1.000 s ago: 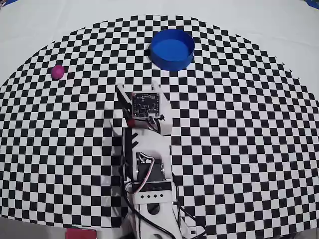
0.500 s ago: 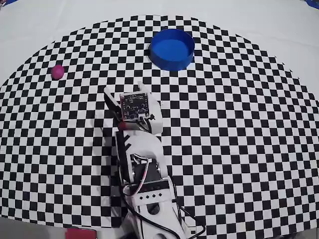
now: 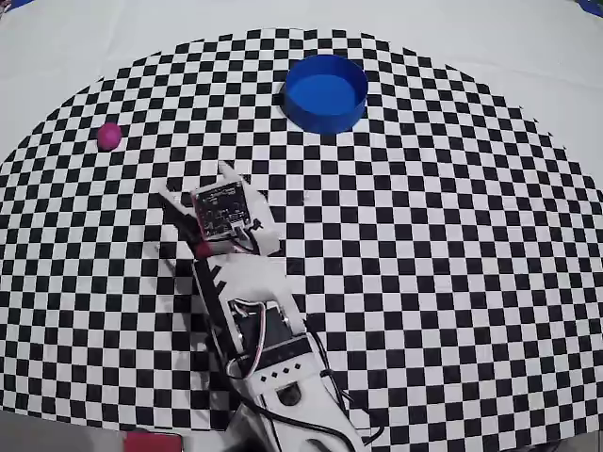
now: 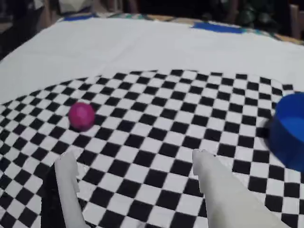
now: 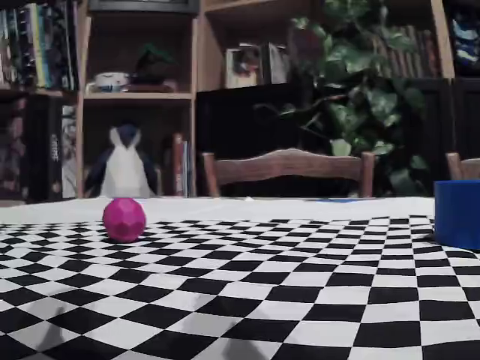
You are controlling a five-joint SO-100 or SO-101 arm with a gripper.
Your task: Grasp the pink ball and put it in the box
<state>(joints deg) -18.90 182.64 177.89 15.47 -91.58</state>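
Hanging over the middle of the checkered tabletop (image 3: pixel 452 282), the pincer (image 3: pixel 193 198) has its two fingers spread with nothing between them, which reads as readiness for a grab not yet made; in the wrist view the fingers (image 4: pixel 71 185) frame bare checks while the pink ball (image 4: pixel 81 115) sits ahead and to the left of them, clearly apart from both tips; seen from overhead, the ball (image 3: pixel 109 136) rests near the left curved edge of the pattern, up and left of the arm, so the arm would likely need to swing that way and drop before closing; the low fixed view shows the ball (image 5: pixel 124 219) sitting free on the cloth, faceted rather than smooth, which probably keeps it from rolling off; the blue round box (image 3: pixel 325 92) stands near the far edge of the pattern, well apart from the ball, and its inside looks empty from above, open-topped and ready to take a drop.
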